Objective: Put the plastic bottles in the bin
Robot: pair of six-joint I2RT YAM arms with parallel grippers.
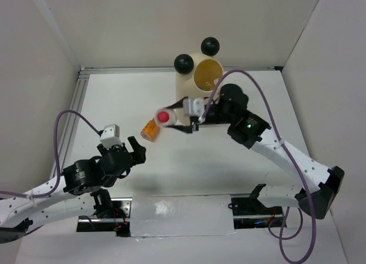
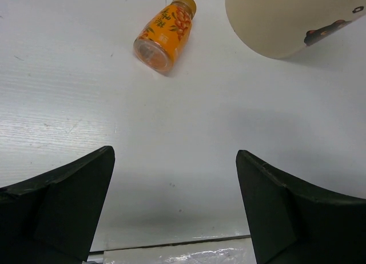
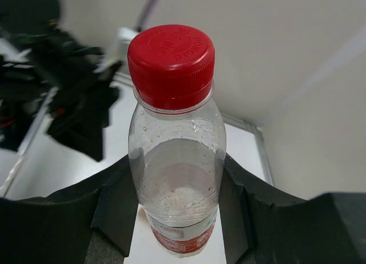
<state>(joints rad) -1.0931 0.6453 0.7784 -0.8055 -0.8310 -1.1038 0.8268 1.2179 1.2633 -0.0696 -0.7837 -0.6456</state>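
A red-cap bottle (image 3: 177, 178) is clamped by the right claw (image 1: 173, 119), with one black finger (image 3: 114, 210) pressed against each side of its clear body below the shoulder. The bottle is held upright, cap uppermost, and a red label band is seen at its lower end. Its base is well clear of the table (image 1: 229, 178). In the top view this bottle is found at about 7 o'clock from the bin (image 1: 197, 84), just beside the bin's wall.

The bin is stood upright towards the far edge of the table. Its mouth is open, and two black ears (image 1: 183, 63) are set on its rim at about 10 and 12 o'clock.

An orange bottle (image 2: 164, 32) is laid on its side on the table at about 8 o'clock from the red-cap bottle and close to it in the top view; the two are not in contact. In the left wrist view its base is turned towards the camera and its yellow cap away.

The left claw (image 2: 175, 155) is spread wide, with only bare table seen between its fingers. It is held at about 7 o'clock from the orange bottle, near it but apart.
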